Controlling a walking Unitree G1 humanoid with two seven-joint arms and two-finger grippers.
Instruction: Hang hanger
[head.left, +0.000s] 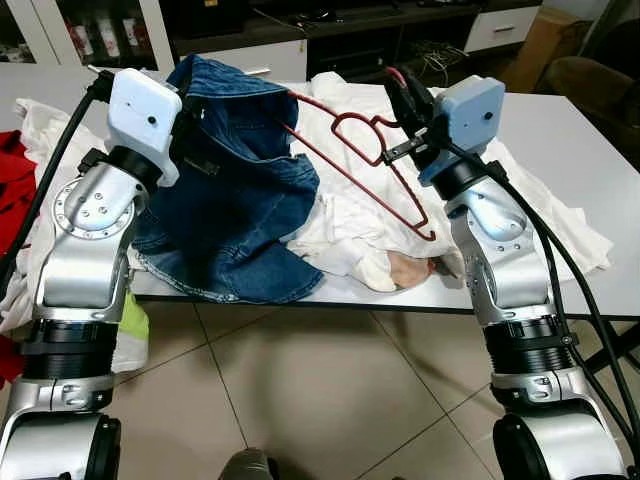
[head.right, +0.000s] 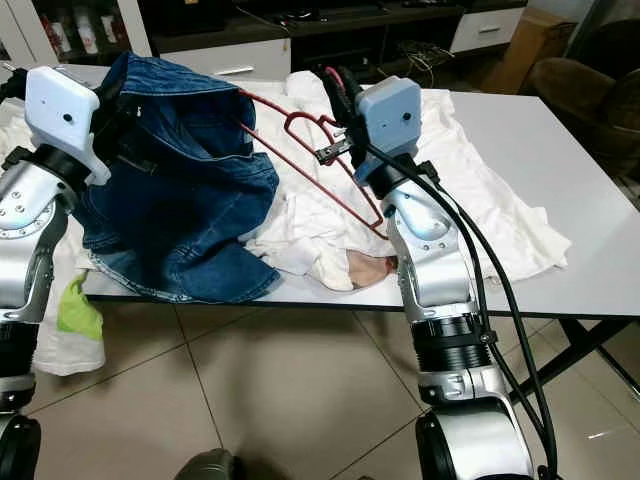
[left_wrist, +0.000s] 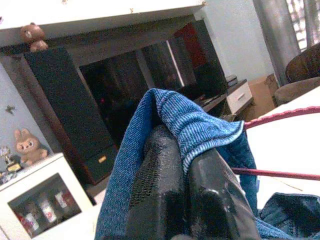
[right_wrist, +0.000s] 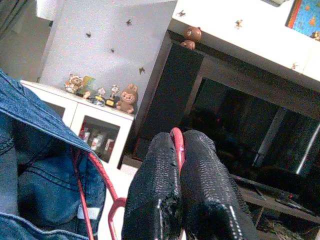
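A red wire hanger (head.left: 362, 160) is held up over the white table (head.left: 560, 130), one arm of it reaching into a blue denim jacket (head.left: 235, 190). My right gripper (head.left: 405, 88) is shut on the hanger's hook (right_wrist: 177, 142), its black fingers (right_wrist: 200, 185) pinching the red wire. My left gripper (left_wrist: 182, 175) is shut on the jacket's collar edge (left_wrist: 200, 127), lifting the denim beside the left wrist housing (head.left: 145, 115). The jacket's lower part drapes onto the table as far as its front edge.
Crumpled white cloth (head.left: 350, 230) lies on the table under the hanger and spreads right (head.left: 560, 220). Red fabric (head.left: 12, 190) lies at far left, a green rag (head.right: 75, 305) hangs below the table. A dark TV cabinet (head.left: 330, 30) stands behind. Tiled floor (head.left: 330, 390) lies in front.
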